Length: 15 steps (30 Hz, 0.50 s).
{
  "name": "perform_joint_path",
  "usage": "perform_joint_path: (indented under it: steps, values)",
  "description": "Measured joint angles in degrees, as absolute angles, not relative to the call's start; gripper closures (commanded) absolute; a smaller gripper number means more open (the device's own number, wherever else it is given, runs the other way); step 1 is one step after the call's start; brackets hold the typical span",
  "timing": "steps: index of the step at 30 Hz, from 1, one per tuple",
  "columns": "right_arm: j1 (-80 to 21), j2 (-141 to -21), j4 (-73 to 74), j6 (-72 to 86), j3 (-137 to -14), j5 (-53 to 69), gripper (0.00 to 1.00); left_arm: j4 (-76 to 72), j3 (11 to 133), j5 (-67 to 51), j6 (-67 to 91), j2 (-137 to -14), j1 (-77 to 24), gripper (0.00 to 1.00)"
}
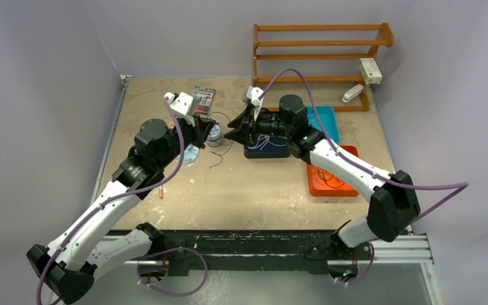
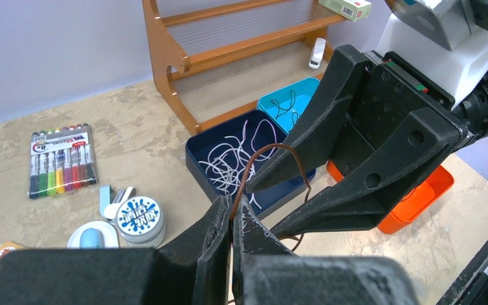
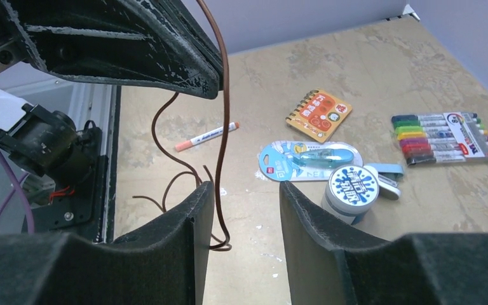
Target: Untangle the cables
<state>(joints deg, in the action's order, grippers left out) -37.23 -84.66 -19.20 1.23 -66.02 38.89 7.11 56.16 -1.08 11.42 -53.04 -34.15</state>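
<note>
— Where do we find the brown cable (image 2: 273,147)?

— Pinched in our left tool (image 2: 232,213), whose jaws are shut tight on it; from that pinch it rises, arches over the upper finger of our right tool (image 2: 261,210) and drops down between that tool's two fingers.

— Is our right tool holding it?

— No; its jaws stand apart. In the right wrist view the cable hangs along the inner edge of one finger; whether it touches, we cannot tell; its loose end curls in the air above the tabletop (image 3: 356,76).

— And the other cables?

— White cables (image 2: 225,166) lie heaped in the navy bin (image 2: 197,171) just behind the two tools; a few dark cables (image 2: 286,108) lie in the teal bin (image 2: 262,105) beside it; the orange bin (image 2: 429,197) shows past our right tool's fingers.

— Anything else?

— A marker set (image 2: 60,162) lies flat on the tabletop; a round pot (image 2: 138,219) stands near our left tool.
</note>
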Motion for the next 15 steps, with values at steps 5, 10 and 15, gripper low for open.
perform_joint_path:
  steps: [5, 10, 15]
  values:
    - [-37.23, -84.66, -20.14, 0.80, -65.30, 40.12, 0.55, 7.16, 56.16, -1.15, 11.42, -53.36, -34.15, 1.00]
    - [-37.23, -83.50, -20.91, 0.60, -63.48, 39.81, 0.52, 7.22, 56.16, -1.17, 11.42, -53.87, -34.15, 1.00]
    - [-37.23, -79.11, -23.79, 1.06, -60.40, 38.02, 0.49, 7.38, 56.16, -1.21, 11.40, -54.11, -34.15, 1.00]
